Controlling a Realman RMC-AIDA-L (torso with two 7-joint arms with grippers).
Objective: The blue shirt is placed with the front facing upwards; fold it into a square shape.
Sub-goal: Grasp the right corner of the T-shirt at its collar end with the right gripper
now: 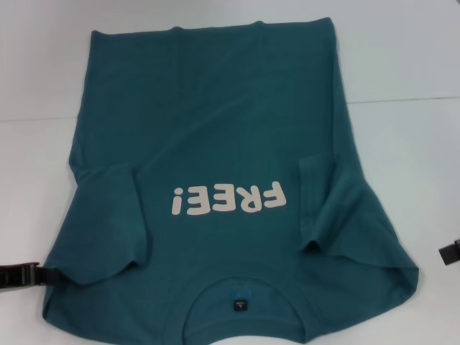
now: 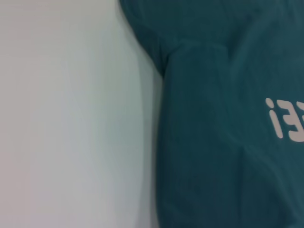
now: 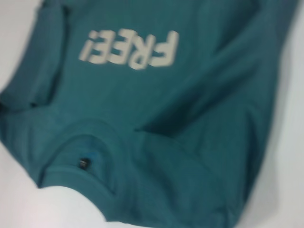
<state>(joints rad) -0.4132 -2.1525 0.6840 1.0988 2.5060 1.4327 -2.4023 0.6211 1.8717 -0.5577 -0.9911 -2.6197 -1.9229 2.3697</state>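
Shirt [image 1: 215, 129] lies print-up on the tabletop [image 1: 402, 65] with both sleeves tucked in, left gripper [image 1: 21, 277] and right gripper [image 1: 451, 253] flanking its collar end, probably for the next fold; can't tell their jaws.

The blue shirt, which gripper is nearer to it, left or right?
Left. The left gripper sits right at the edge of the blue shirt, by its near left shoulder corner. The right gripper is off the shirt's right side, with bare table between.
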